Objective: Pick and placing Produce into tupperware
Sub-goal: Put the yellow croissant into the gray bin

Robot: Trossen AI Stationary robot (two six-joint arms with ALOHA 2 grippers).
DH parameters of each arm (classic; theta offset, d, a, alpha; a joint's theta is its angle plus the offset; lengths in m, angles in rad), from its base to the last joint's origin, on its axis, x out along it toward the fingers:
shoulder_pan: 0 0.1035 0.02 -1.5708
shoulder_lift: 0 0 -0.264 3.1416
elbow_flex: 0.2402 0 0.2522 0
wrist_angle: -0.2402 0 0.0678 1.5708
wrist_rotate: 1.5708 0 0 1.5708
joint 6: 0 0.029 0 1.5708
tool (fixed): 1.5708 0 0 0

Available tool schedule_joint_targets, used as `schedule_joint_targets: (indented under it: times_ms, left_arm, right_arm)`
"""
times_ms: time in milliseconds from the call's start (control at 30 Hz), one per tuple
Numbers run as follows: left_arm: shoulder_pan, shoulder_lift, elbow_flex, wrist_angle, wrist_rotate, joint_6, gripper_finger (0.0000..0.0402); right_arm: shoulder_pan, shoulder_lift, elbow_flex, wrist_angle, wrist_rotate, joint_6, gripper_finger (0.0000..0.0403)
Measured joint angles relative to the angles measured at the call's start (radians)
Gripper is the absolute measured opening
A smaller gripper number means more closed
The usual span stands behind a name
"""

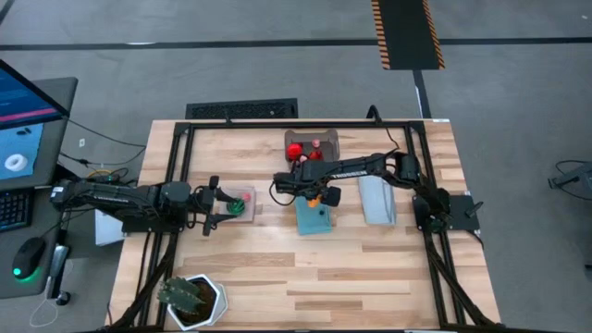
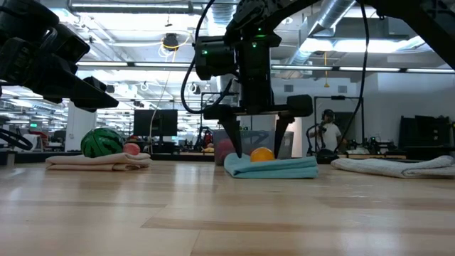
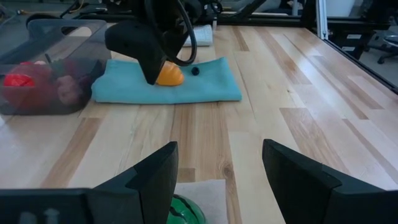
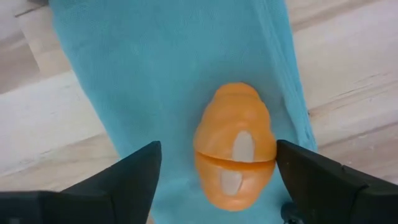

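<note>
Orange produce piece [image 1: 314, 200] resting on the blue mat [image 1: 313, 218], seen from above, with the right claw [image 1: 315, 194] poised directly over it; tupperware [image 1: 312, 146] just beyond the mat, holding red pieces. Left claw [image 1: 215, 203] well aside of the mat, over a tan mat [image 1: 242, 205] bearing a green piece [image 1: 239, 205] (fingers parted, nothing gripped). At bench level, right claw's fingers [image 2: 234, 139] spread and straddling the orange piece [image 2: 261, 154]. From the left wrist, grey tupperware [image 3: 53, 68] beside the blue mat [image 3: 168, 84]. From the right wrist, wide-set fingers [image 4: 134, 171] flanking the orange piece [image 4: 235, 146], not touching.
</note>
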Motion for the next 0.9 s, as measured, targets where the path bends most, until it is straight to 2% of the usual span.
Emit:
schedule_joint_targets:
  times_ms: [267,667,900]
  left_arm:
    - [0.0,0.0,0.0,0.0,0.0,-0.002,0.0224]
    - [0.0,0.0,0.0,0.0,0.0,0.009,0.0224]
    - [0.0,0.0,0.0,0.0,0.0,0.002,0.0224]
  right_arm:
    - [0.002,-0.001,0.0,0.0,-0.001,0.008,0.029]
    - [0.002,-0.002,-0.002,0.003,-0.036,0.002,0.026]
    - [0.0,-0.009,-0.031,0.024,-0.07,-0.007,0.0201]
